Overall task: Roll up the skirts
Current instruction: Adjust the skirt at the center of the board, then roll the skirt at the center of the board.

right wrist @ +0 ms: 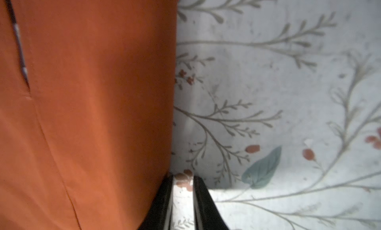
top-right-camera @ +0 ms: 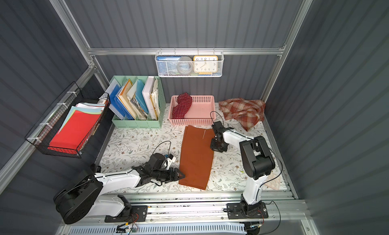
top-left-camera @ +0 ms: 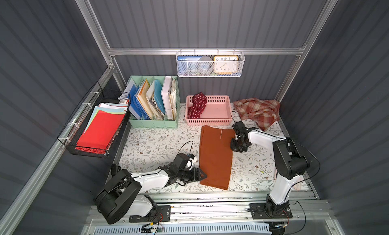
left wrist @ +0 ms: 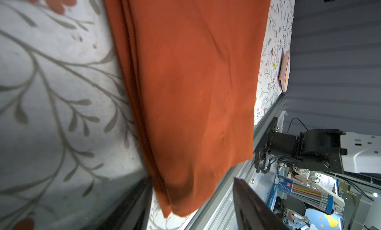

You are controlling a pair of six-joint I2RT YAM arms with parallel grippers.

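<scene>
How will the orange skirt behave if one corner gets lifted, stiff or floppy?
Probably floppy: the orange skirt lies flat in thin folded layers, so a lifted corner would likely drape and the layers separate. It looks light and may slide on the floral tablecloth when pushed.

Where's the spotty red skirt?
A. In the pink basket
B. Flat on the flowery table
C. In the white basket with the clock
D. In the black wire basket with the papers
A: the spotty red skirt sits bunched up at one end of the pink basket, as both top views show.
</scene>
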